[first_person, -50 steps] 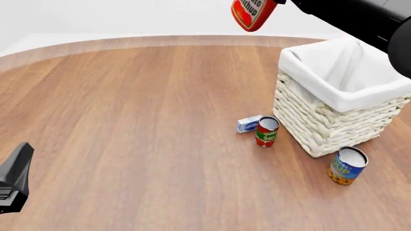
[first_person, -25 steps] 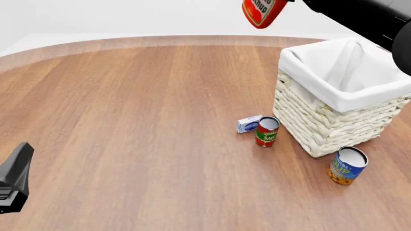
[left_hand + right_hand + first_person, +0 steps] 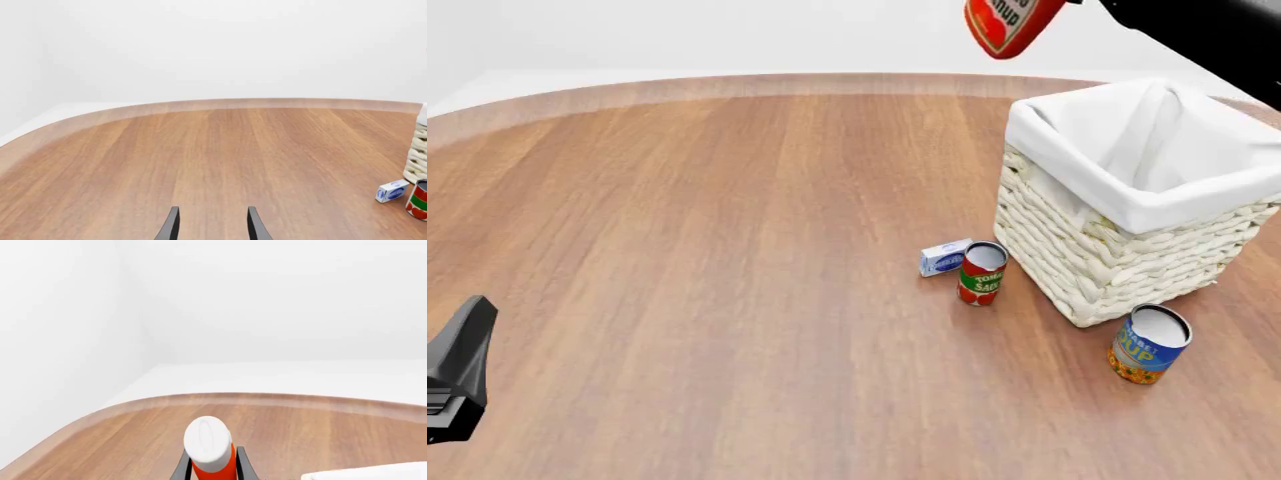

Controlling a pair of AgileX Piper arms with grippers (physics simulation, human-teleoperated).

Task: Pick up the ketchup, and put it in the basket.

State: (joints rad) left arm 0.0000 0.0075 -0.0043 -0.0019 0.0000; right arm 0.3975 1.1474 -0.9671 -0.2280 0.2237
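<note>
Two arms share the surface, one busy: the right tool (image 3: 212,467) is clenched on the ketchup (image 3: 1012,26), held high at about eleven o'clock from the basket (image 3: 1054,215) — not yet over its opening. The left tool (image 3: 211,225) sits parted, empty. Releasing here would likely drop the bottle outside the rim, near the cans (image 3: 982,273).

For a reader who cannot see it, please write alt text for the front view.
A ketchup bottle hangs tilted in the air, up-left of a white wicker basket on a wooden table; two cans and a small box stand beside the basket.
</note>
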